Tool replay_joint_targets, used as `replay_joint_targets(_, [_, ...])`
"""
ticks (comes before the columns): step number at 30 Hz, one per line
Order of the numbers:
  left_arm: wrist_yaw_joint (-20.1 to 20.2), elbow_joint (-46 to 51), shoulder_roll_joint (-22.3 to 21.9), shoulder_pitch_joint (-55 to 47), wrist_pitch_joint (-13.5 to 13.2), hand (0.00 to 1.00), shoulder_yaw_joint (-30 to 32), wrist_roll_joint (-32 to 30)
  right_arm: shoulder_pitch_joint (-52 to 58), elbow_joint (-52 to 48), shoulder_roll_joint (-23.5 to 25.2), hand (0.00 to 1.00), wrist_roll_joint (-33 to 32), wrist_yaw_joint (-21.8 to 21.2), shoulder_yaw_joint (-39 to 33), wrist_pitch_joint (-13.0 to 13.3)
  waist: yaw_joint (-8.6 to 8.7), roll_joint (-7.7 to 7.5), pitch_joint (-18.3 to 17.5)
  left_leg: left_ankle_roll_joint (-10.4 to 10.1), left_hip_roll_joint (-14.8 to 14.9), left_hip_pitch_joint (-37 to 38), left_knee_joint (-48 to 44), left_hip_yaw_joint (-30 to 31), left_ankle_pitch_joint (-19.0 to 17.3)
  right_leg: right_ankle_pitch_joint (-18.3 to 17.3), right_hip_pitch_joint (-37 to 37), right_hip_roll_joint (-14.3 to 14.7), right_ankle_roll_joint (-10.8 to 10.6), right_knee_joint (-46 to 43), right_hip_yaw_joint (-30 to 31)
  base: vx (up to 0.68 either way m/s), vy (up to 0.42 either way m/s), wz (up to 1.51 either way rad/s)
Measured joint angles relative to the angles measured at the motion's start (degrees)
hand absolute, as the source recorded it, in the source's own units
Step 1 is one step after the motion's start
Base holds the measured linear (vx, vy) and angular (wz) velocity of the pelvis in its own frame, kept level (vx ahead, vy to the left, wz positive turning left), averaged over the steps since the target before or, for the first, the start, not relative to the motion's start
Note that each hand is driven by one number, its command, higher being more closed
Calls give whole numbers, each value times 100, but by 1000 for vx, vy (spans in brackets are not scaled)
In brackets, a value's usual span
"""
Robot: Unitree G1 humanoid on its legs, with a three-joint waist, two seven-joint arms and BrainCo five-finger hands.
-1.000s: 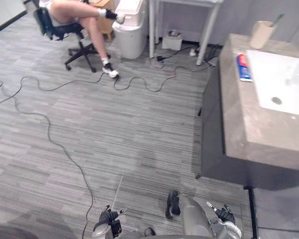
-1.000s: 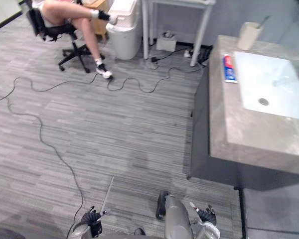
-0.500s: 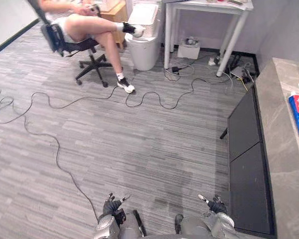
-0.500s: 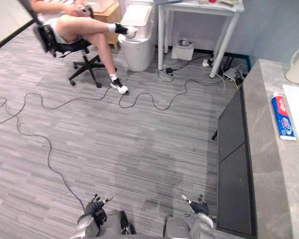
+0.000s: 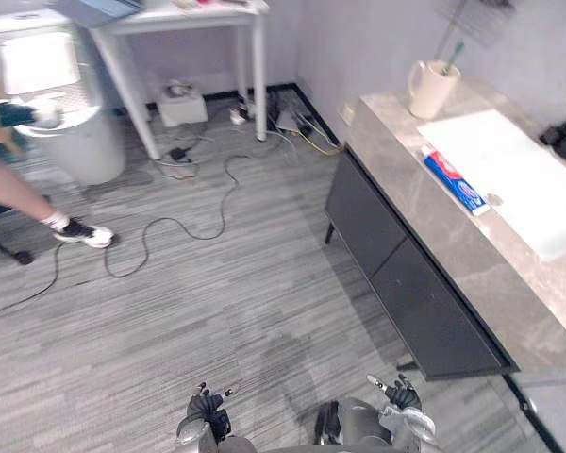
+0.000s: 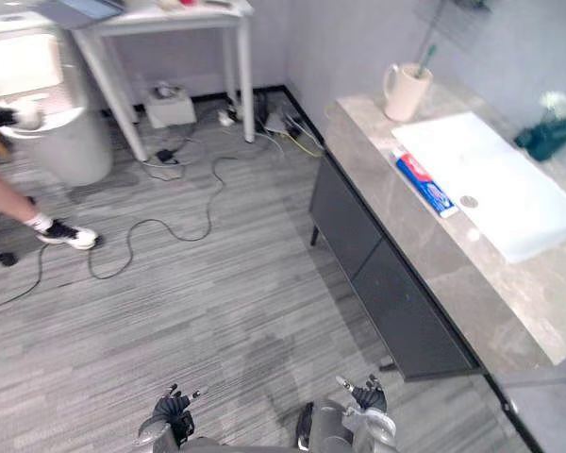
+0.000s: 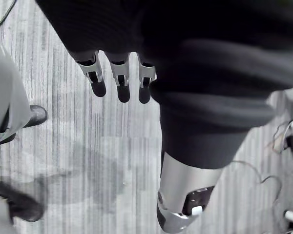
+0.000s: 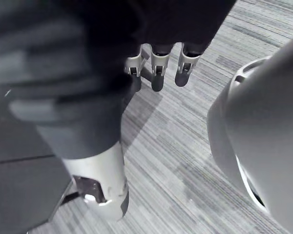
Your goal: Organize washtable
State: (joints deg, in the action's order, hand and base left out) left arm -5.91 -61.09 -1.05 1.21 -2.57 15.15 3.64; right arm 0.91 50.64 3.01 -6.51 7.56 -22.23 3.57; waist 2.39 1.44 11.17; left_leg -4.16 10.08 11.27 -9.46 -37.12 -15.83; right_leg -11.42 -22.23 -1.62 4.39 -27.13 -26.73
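View swung, robot hands [image 7: 121, 80] [image 8: 157, 73] apparently open, empty

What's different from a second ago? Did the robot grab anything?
The whole robot moved and turned: the whole view shifted, so the washtable with its cup, toothpaste tube and white basin shows from a new angle. Nothing was taken hold of. The left hand and right hand still hang low, fingers relaxed, empty.

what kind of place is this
Probably a lab or office with a mock bathroom corner: a grey stone-topped washtable with a white rectangular sink, a cream toothbrush cup, and a white desk nearby.
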Motion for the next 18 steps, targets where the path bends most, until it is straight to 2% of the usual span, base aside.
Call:
replay_joint_targets(1, [57,-8,14,-60,15,0,38,-31,250,25,89,0,29,-2,-30,0,7,-259,-94,-139,-313,315,41,95,61,871,220,-153,456,703,33,472,-78,-17])
replay_joint_targets(2, [85,7,-100,-24,16,0,177,-115,270,47,-48,0,25,-16,-174,-13,-31,34,-23,-358,-97,588,-114,116,20,647,391,3,722,367,-31,462,-83,-13])
replay_joint_targets(3, [90,34,-133,-16,12,0,176,-144,282,36,-54,0,22,-7,-217,-11,1,78,-55,-473,13,524,-391,165,106,490,452,16,646,334,20,428,-133,-18])
replay_joint_targets(4, [89,151,-156,-1,0,0,168,-204,307,19,-57,0,8,-6,-218,-14,87,96,-39,-495,229,288,-1366,406,234,255,660,88,536,422,145,380,-210,-24])
replay_joint_targets(5, [89,278,-187,-9,-27,0,292,-208,309,20,-53,0,-12,-19,-209,-18,31,152,-29,-250,593,-219,-2712,802,397,190,902,261,540,596,300,375,-222,-46])
replay_joint_targets(7, [86,317,-254,-34,-18,0,375,-202,306,37,-48,0,-107,0,-191,-17,-16,136,-18,-222,830,-738,-4013,1209,389,148,1272,440,504,801,538,339,-155,-76])
replay_joint_targets(8, [89,322,-329,-83,-16,0,389,-187,288,73,-49,0,-192,0,-84,-13,-18,46,36,-225,881,-1106,-4584,1408,353,100,1577,535,481,985,754,381,-124,-96])
replay_joint_targets(9, [86,461,-319,-84,-27,0,346,-113,257,80,-51,0,-199,1,30,-20,-27,44,36,-193,887,-1446,-4747,1508,324,55,1810,584,476,1100,992,296,-77,-104])
replay_joint_targets(10, [81,527,-322,-94,-28,0,343,-75,227,84,-48,0,-204,1,78,-23,-44,-33,67,-108,884,-1690,-4689,1524,269,-3,1913,626,373,1154,1194,288,-26,-109])
replay_joint_targets(13, [73,654,-335,-72,-54,0,326,29,181,97,-40,0,-252,6,113,-42,-181,-42,57,135,764,-2158,-3702,1639,123,-34,2222,682,313,1263,1767,286,51,-109])
replay_joint_targets(15, [59,664,-388,-46,-64,0,332,44,192,117,-25,0,-250,8,145,-43,-244,-47,48,98,290,-2435,-2571,2478,135,-112,2466,684,179,1321,2318,317,156,-114])
replay_joint_targets(16, [55,663,-388,-40,-65,0,329,48,179,133,-13,0,-248,9,150,-41,-273,-44,37,94,175,-2451,-2302,2739,138,-135,2484,688,138,1318,2481,303,221,-137])
replay_joint_targets(17, [49,652,-389,-32,-57,0,321,46,173,155,-4,0,-236,18,215,-42,-335,-34,17,126,2,-2456,-1872,3157,158,-236,2483,697,-2,1287,2805,223,204,-119])
replay_joint_targets(18, [43,649,-389,-41,-50,0,317,47,173,166,-7,0,-235,29,254,-42,-338,-40,2,135,-19,-2438,-1748,3219,165,-340,2473,696,-70,1214,2961,286,286,-143])
